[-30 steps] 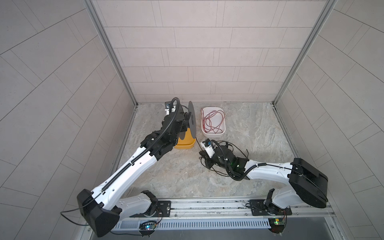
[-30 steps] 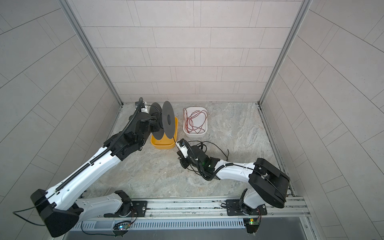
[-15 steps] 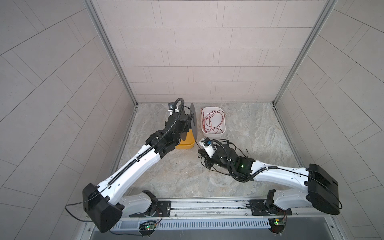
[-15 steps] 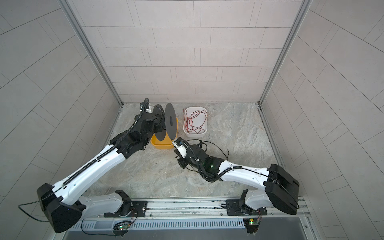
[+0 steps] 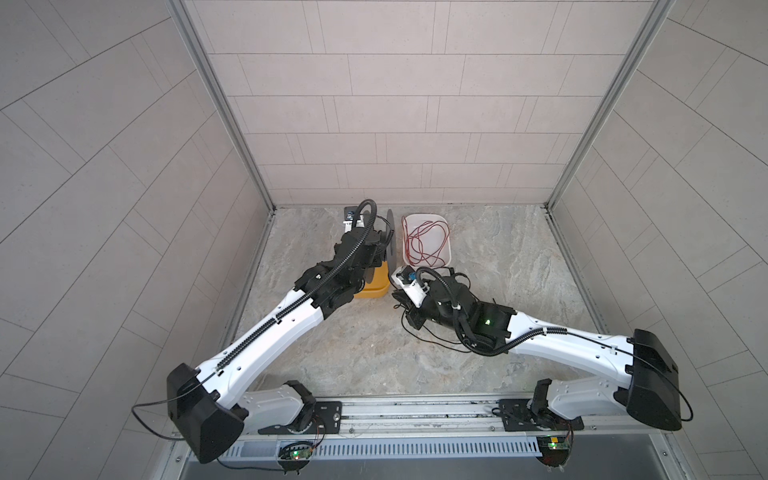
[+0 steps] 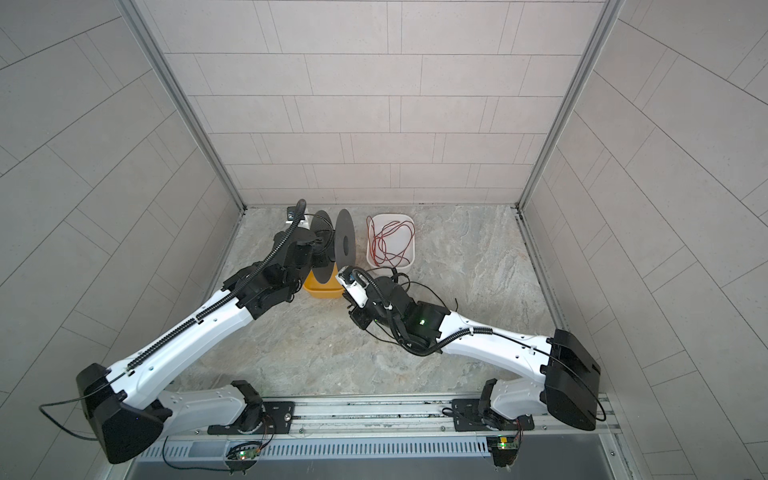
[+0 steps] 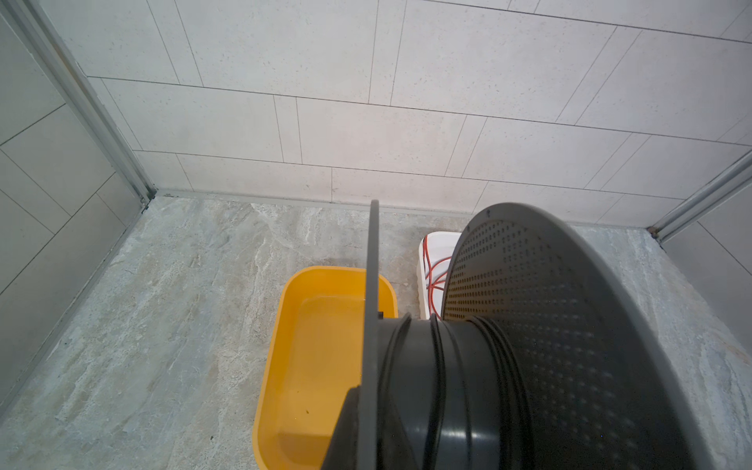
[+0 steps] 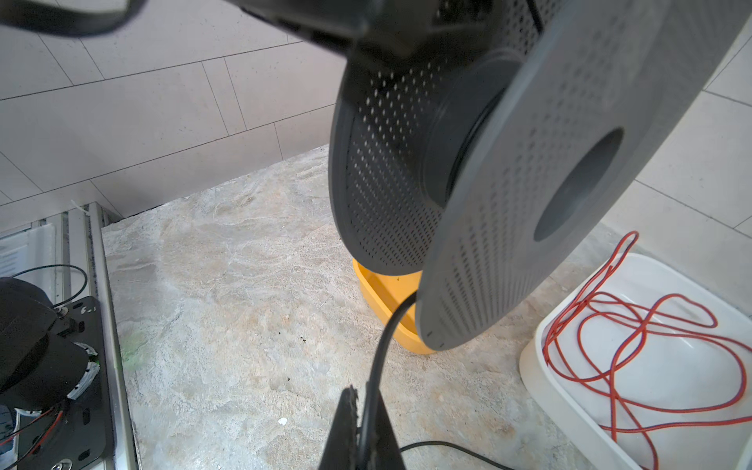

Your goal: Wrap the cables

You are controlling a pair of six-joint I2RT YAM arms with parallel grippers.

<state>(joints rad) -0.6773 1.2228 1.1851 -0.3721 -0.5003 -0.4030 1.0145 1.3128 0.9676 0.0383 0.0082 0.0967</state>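
— While we begin at the left, what has the left gripper (image 7: 360,411) got hold of?
— It is clamped, jaws almost together, on the grey spool (image 6: 344,243). The grip seems to be on the rim of the flange nearer the arm, with one finger showing on each side of it in the left wrist view. The spool hangs clear of the table (image 6: 291,353), its flanges upright, over the yellow bin (image 6: 322,291).
— Where is the black cable (image 7: 437,366)?
— A few turns lie round the spool's hub: most crowd against the far flange, one sits near the middle and one lies by the gripped flange. In the right wrist view a strand comes down from between the flanges to the right gripper (image 8: 362,431). The rest lies in loose loops on the table around the right arm's wrist, as both top views show.
— How does the right gripper stand?
— Fully closed, with that strand pinched between its fingertips, low over the table and near the yellow bin.
— What is farther right?
— A white tray (image 6: 409,226) stands just beside the bin, close to the back wall. A red wire (image 6: 390,245) lies loosely coiled in it, and one loop reaches over the rim.
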